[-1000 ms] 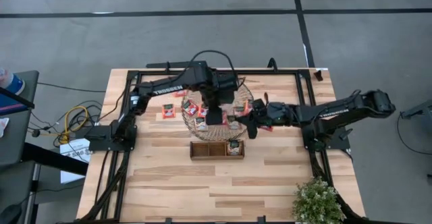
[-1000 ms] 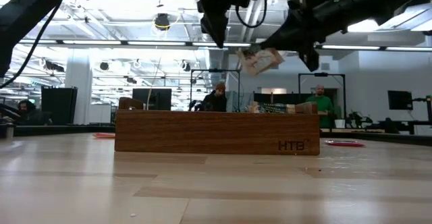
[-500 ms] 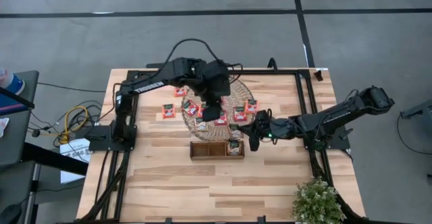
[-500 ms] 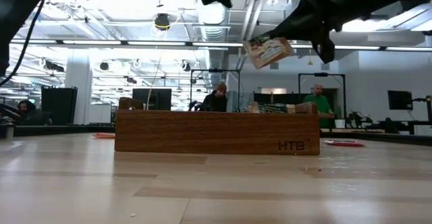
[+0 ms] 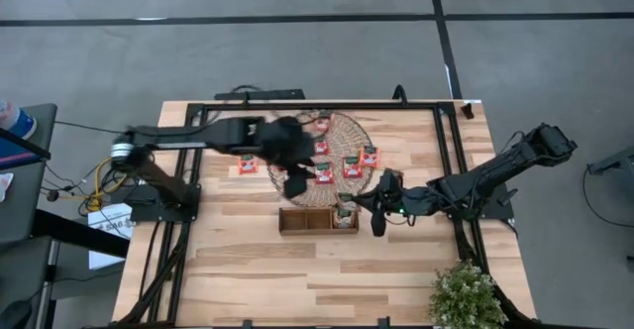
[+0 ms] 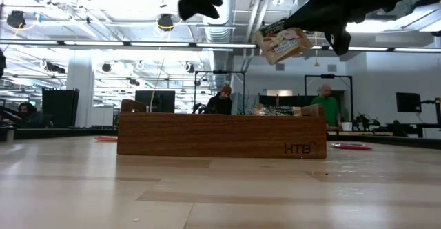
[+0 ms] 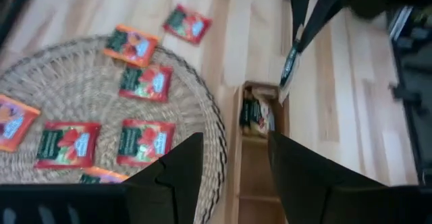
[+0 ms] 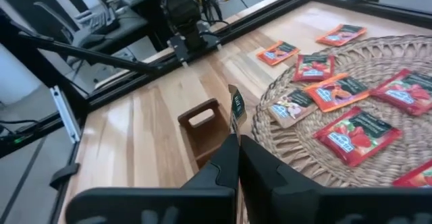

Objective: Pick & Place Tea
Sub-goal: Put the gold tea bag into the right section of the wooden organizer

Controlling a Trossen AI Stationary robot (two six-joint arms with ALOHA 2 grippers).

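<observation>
Grey floor (image 5: pixel 297 61), bright ceiling lights (image 6: pixel 165 22)

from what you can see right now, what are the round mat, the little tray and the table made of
Round mat: looks like woven straw or wicker, matte, with visible coiled weave. Little tray: seems to be dark stained wood, smooth, with streaked grain and a stamped mark. Table: pale wooden planks, butcher-block style, showing joined strips and a light sheen; solid or veneer can't be told.

Round woven mat (image 5: pixel 349 143) lies toward the far side of the pale wood tabletop (image 5: pixel 297 270), and just in front of it sits the small brown wooden tray (image 5: pixel 302 220). A leafy green plant (image 5: pixel 464 295) fills the near right corner. Beyond, three people (image 6: pixel 224 99) are in the room.
</observation>
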